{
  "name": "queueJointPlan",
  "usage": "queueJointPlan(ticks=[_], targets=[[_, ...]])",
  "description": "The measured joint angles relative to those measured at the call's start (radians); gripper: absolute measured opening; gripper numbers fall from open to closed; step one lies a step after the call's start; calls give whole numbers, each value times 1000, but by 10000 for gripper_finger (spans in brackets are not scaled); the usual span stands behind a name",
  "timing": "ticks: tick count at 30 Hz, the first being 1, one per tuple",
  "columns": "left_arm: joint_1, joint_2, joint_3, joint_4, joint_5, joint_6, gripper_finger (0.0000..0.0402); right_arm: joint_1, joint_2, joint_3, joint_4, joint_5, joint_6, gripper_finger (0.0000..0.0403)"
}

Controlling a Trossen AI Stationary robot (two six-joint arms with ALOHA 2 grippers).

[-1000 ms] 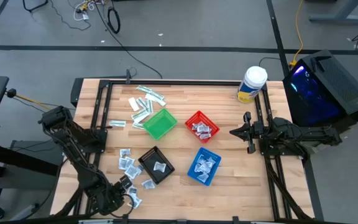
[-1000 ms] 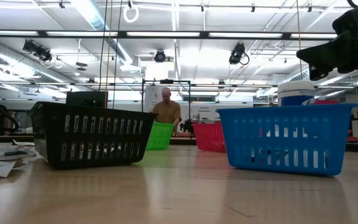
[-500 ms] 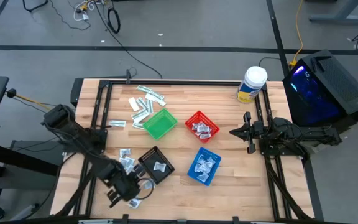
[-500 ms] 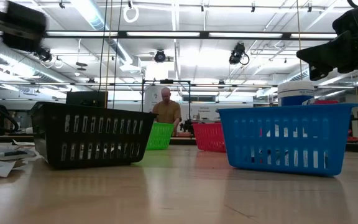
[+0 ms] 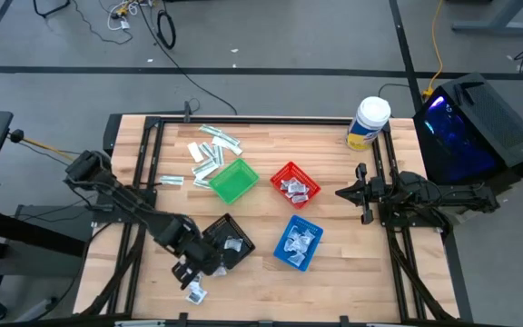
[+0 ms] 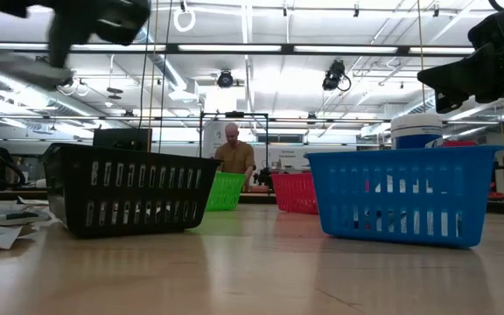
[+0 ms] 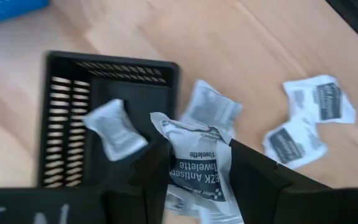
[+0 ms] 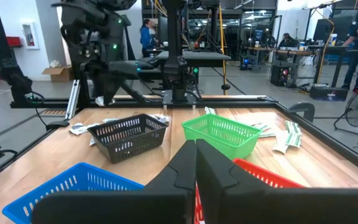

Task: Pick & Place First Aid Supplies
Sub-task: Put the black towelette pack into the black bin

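Your left gripper (image 7: 194,180) has swung in from the table's near-left corner within the last second and now hangs just beside the black basket (image 5: 228,242) — jaws part-closed on a white towelette sachet (image 7: 194,163), printed side showing in the left wrist view. One sachet (image 7: 112,129) already lies inside the basket; a few loose ones (image 7: 319,102) sit on the wood beside it (another (image 5: 194,292) lies near the table's front edge). That carry means the pick looks done, and the drop is next — centre over the basket first. Your right gripper (image 8: 196,163) waits shut, holding nothing, at the table's right edge.
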Motion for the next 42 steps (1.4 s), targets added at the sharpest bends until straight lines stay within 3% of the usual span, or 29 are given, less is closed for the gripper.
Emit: queueJointPlan(ticks=[19, 42], targets=[[218, 4, 26, 40, 0, 174, 161, 0, 0, 0, 0, 0, 0, 13], [200, 106, 24, 100, -8, 173, 161, 0, 0, 0, 0, 0, 0, 13]])
